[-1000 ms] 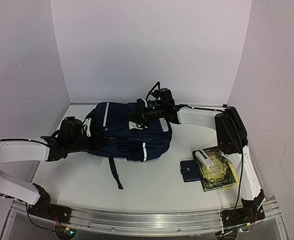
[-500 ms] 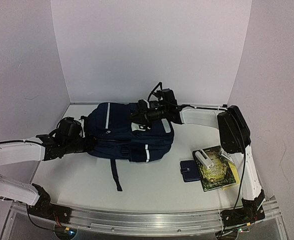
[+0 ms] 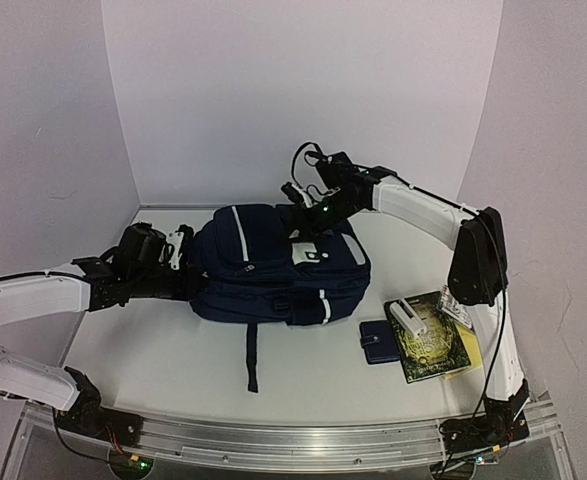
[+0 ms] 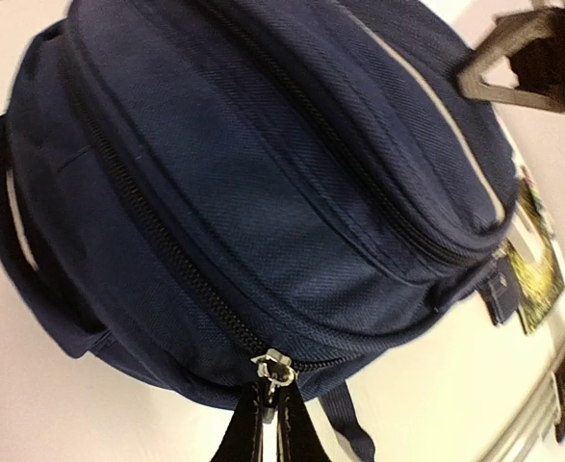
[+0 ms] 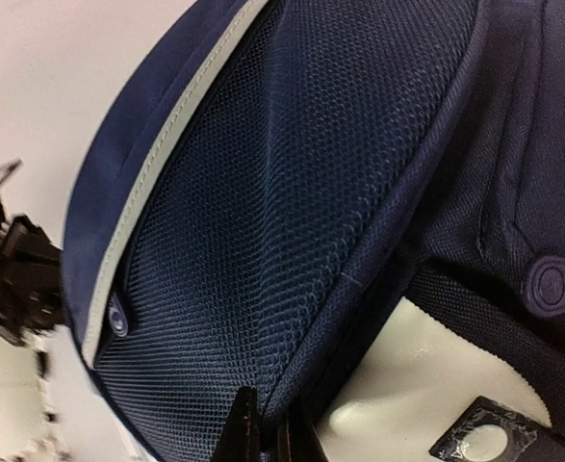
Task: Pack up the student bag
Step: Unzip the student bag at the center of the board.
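Left claw pinches the zipper pull of the student bag, which lies mid-counter. Right claw seemingly clamps its top edge. Hold fabric taut; pull the zipper steadily along its track.

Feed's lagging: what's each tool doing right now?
Left tool: closed on the student bag zipper pull.
Right tool: closed, pinching the student bag fabric.

The student bag has slid rightward and the right hand has risen.
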`<state>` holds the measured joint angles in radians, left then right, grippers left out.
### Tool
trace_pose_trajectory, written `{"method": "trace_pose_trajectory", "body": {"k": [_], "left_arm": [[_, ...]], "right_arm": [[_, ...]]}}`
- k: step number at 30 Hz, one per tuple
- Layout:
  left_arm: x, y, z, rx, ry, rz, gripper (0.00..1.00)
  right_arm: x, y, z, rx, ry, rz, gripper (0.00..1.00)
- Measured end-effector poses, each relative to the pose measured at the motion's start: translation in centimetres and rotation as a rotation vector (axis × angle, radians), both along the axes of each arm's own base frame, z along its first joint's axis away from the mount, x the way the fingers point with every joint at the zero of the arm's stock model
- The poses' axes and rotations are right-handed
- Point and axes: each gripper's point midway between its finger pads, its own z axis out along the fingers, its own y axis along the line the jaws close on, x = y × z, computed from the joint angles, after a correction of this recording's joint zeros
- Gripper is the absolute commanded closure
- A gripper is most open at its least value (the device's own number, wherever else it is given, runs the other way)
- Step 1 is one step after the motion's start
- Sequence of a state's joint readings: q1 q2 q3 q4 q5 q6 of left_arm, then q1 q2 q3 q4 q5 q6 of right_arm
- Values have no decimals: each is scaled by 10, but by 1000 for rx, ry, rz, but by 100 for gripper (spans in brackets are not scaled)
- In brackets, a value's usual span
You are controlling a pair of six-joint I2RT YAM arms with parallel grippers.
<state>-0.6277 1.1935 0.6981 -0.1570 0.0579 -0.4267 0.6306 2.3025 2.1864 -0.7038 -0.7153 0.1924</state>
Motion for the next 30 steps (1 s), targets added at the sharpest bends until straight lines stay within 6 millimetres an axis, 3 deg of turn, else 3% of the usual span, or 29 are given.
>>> {"method": "trace_pose_trajectory", "body": {"k": [2, 3, 6, 8, 13, 20, 25, 28, 30], "left_arm": [[-5, -8, 1, -21, 6, -54, 100], [-9, -11, 1, -34, 12, -79, 100], [-17, -20, -2, -65, 29, -139, 100], [-20, -23, -7, -80, 48, -160, 100], [-22, -32, -16, -125, 102, -188, 100], [-26, -46, -33, -171, 189, -228, 100], [-29, -52, -38, -197, 227, -249, 100], [-30, -55, -35, -218, 231, -260, 100], [-30, -57, -32, -230, 232, -268, 100]], "right_arm": [[0, -4, -3, -51, -71, 46, 100], [-2, -4, -4, -73, -104, 68, 94], [-5, -4, -7, -166, -231, 137, 56], [-6, -2, -8, -210, -313, 181, 39], [-8, -5, -8, -255, -425, 257, 23], [-42, -15, 16, -275, -532, 354, 26], [-89, 19, 26, -270, -657, 460, 36], [-119, 42, 13, -283, -709, 537, 45], [-135, 51, 3, -299, -733, 577, 46]]}}
